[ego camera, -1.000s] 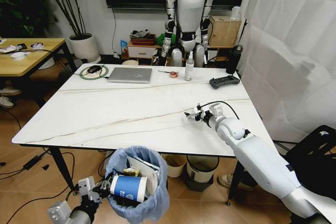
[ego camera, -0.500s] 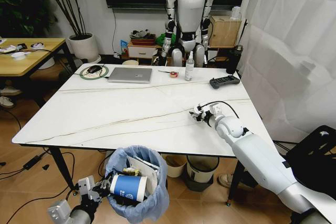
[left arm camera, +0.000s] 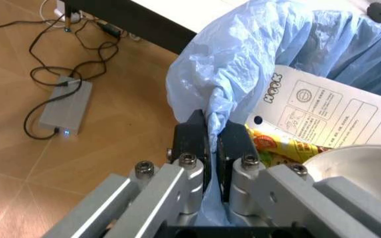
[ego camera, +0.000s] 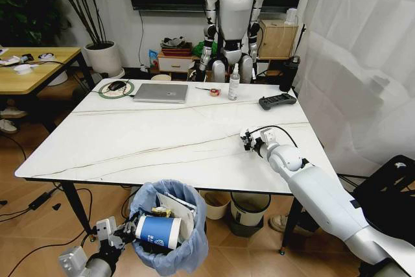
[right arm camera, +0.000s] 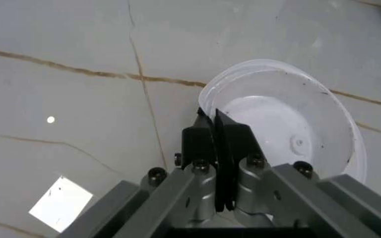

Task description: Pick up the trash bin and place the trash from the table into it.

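The trash bin (ego camera: 170, 228), lined with a light-blue bag (left arm camera: 243, 74), is held below the near edge of the table (ego camera: 149, 141), above the floor. A blue-white paper cup (ego camera: 157, 231), a printed cardboard box (left arm camera: 329, 119) and a yellow wrapper (left arm camera: 273, 146) are seen inside it. The bag's rim is clamped by the left tool (left arm camera: 209, 144). Over the table's right part, a clear plastic bowl (right arm camera: 289, 124) is pinched at its rim by the right tool (right arm camera: 215, 131). At the far side, a laptop (ego camera: 161, 92) and a spray bottle (ego camera: 233, 82) are set.
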Motion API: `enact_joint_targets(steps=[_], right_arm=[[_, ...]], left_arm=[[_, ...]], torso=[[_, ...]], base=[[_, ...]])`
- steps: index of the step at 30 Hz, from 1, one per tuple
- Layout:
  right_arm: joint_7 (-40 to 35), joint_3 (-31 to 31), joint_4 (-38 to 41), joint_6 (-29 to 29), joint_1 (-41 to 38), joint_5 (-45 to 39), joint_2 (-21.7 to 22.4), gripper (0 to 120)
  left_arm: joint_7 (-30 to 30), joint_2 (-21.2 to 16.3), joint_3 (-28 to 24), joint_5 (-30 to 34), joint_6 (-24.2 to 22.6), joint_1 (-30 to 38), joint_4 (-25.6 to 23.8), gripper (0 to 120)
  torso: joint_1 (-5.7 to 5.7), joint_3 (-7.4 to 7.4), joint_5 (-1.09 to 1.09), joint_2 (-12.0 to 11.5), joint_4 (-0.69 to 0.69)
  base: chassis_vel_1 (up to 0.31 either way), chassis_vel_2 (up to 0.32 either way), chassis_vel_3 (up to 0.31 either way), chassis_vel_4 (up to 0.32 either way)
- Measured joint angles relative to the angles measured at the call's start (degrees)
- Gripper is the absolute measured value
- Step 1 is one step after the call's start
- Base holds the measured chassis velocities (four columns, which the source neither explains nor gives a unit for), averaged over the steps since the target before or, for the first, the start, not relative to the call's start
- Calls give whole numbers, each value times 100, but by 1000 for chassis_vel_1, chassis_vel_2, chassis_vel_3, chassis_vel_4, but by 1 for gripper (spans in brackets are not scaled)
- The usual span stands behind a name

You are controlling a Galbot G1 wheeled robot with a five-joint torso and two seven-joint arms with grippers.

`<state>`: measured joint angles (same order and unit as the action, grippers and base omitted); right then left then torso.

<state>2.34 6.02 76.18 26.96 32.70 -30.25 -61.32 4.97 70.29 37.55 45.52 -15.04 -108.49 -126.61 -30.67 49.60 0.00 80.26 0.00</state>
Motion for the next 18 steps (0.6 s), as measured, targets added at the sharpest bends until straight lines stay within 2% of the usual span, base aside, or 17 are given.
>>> enact_joint_targets(steps=[6,10,13,14,18], right_arm=[[108,-142,410,-409,147,-382,94,0],[452,-73,1213,-1072,414,-1172,367,0],[755,330,2070,-1602,610,-1924,546,0],[755,330,2070,-1602,610,-1924,546,0],[1050,1186,2920,-2147,743,-2281,562,0]], left_arm=[[2,-5,-18,1,-1,18,29,0],[3,-8,-33,1,-4,33,60,0],[2,-6,-34,1,-7,52,74,0],[2,-6,-34,1,-7,52,74,0],[5,18,-3,7,-11,63,76,0]], torso=[[0,0,0,0,0],[-1,1,0,0,-1],[0,0,-1,1,-2],[0,0,-1,1,-2],[0,0,-1,1,1]], base=[[0,0,0,0],[0,0,0,0],[0,0,0,0],[0,0,0,0],[0,0,0,0]])
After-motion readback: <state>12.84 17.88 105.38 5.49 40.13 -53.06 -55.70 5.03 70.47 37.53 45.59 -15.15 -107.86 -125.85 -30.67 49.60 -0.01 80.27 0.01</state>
